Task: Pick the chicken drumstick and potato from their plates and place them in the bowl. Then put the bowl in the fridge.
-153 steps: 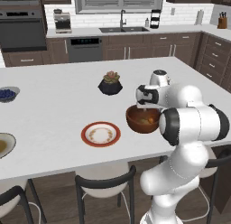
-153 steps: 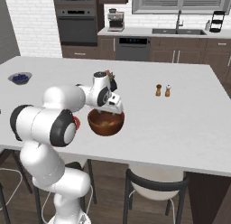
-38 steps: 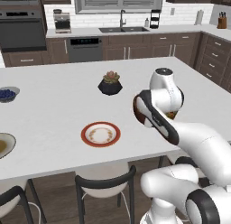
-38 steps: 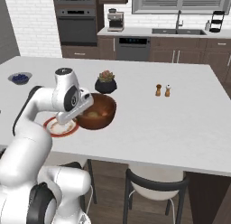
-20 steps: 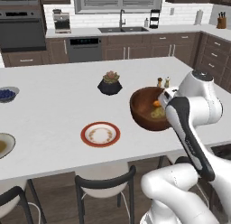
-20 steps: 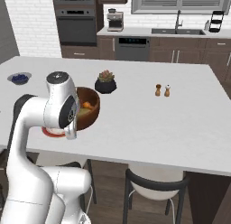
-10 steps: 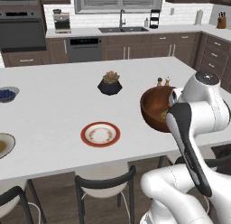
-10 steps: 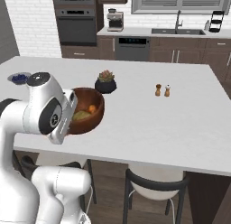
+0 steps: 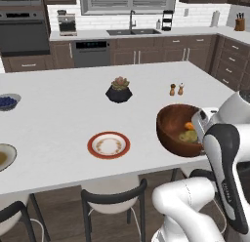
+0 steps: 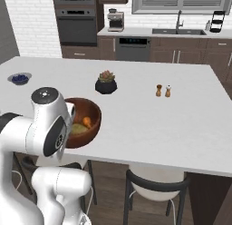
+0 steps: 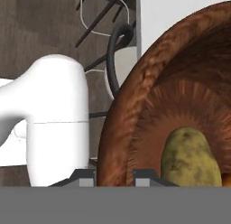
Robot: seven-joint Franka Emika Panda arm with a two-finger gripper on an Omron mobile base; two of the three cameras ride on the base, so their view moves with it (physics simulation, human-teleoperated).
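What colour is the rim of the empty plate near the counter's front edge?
Red-orange around a white centre; the plate shows best in the left base view.

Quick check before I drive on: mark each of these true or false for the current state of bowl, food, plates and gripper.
1. The potato and orange-brown chicken drumstick lie inside the dark reddish-brown wooden bowl. True.
2. The white red-rimmed plate holds the potato. False: it is bare.
3. The gripper is shut on the bowl's rim. True.
4. The bowl sits inside the fridge. False: it is held at the counter's edge.
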